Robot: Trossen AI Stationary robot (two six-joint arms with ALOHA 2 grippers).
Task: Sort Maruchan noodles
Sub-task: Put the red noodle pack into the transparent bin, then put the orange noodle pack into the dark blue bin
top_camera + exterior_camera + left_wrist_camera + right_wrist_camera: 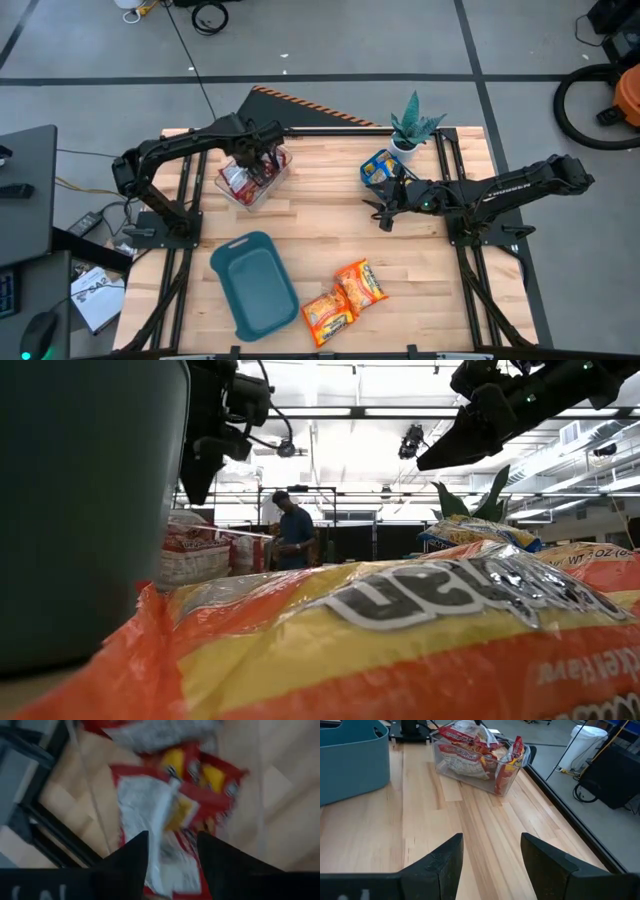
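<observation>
Maruchan noodles lie in three groups in the high view. Red packets fill the clear bin at about 11 o'clock from the table's middle; blue-and-yellow packets sit at about 1 o'clock, just beside the potted plant; two orange packets lie touching at about 5 o'clock. A teal tray rests at 7 o'clock, just beside the orange pair. The left gripper hangs over the bin. The right gripper hovers above bare wood at about 3 o'clock from the middle, near the blue-and-yellow packets.

From the low view, an orange packet fills the foreground, the tray's wall rising at 9 o'clock. Red packets show behind it, and the blue-and-yellow ones at 2 o'clock below the plant's leaves. Both arms come in from above; a person stands in the room beyond.

The left wrist view looks onto red packets, blurred. The left gripper has its fingers parted a little, with a packet showing between them; whether they grip it I cannot tell.

The right wrist view shows the right gripper with fingers spread wide over bare table, holding nothing. Ahead stand the bin with its red packets and a corner of the tray.
</observation>
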